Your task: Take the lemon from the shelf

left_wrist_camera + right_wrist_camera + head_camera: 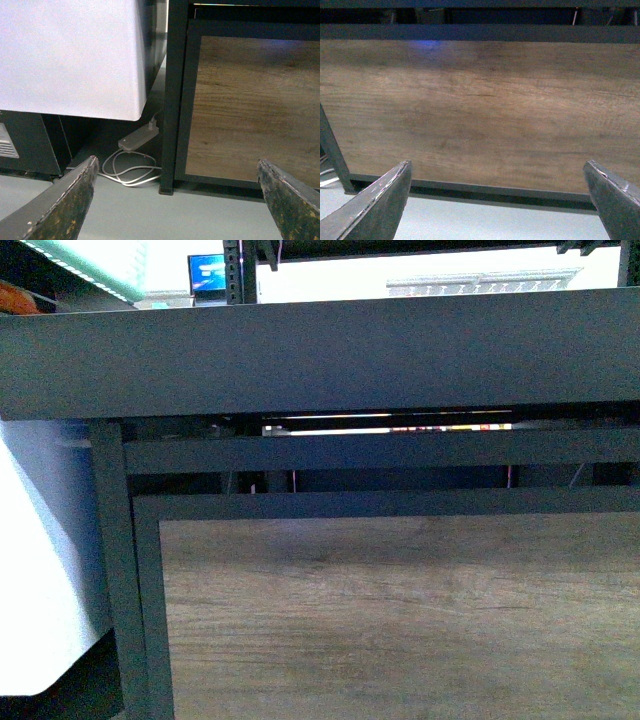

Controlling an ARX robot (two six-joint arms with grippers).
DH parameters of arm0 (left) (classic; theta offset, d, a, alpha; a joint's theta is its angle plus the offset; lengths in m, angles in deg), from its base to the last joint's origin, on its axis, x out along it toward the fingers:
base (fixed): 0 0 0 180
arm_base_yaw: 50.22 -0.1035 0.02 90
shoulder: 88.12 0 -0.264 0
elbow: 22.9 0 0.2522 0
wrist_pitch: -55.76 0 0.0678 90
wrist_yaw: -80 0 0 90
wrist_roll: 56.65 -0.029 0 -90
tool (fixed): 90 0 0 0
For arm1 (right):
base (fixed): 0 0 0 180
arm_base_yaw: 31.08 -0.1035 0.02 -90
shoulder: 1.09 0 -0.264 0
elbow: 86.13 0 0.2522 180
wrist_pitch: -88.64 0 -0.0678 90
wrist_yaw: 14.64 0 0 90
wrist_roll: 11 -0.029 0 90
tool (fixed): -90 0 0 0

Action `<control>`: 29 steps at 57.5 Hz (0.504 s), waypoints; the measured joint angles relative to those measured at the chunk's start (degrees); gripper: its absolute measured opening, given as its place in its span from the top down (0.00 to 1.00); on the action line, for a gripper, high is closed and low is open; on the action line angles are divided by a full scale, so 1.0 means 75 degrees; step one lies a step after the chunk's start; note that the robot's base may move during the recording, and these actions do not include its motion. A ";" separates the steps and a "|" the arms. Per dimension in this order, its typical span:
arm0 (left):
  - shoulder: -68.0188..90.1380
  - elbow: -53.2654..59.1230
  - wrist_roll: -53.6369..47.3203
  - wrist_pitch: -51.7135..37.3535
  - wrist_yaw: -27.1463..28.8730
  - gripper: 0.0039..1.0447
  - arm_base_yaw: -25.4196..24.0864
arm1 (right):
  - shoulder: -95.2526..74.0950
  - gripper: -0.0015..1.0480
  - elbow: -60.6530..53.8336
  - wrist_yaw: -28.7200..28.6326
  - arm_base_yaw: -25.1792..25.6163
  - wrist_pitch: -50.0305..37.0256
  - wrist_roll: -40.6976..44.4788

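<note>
Lemon cannot be seen in any view, so its place cannot be told; the front camera faces the shelf [320, 355] close up, with the wood-grain panel [400, 620] below its dark tray. Left gripper [176, 161] hangs low near the corner post [172, 100], jaws spread wide and empty. Right gripper [497, 162] faces the panel, likewise wide and empty
</note>
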 joint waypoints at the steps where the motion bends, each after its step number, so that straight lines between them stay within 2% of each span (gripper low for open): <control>1: 0.0000 0.0000 0.0000 0.0000 0.0003 0.07 0.0000 | 0.0000 0.02 0.0000 -0.0012 0.0000 0.0000 0.0000; 29: 0.0000 0.0000 0.0000 0.0000 0.0003 0.07 0.0000 | 0.0000 0.02 0.0000 0.0000 0.0000 0.0000 0.0000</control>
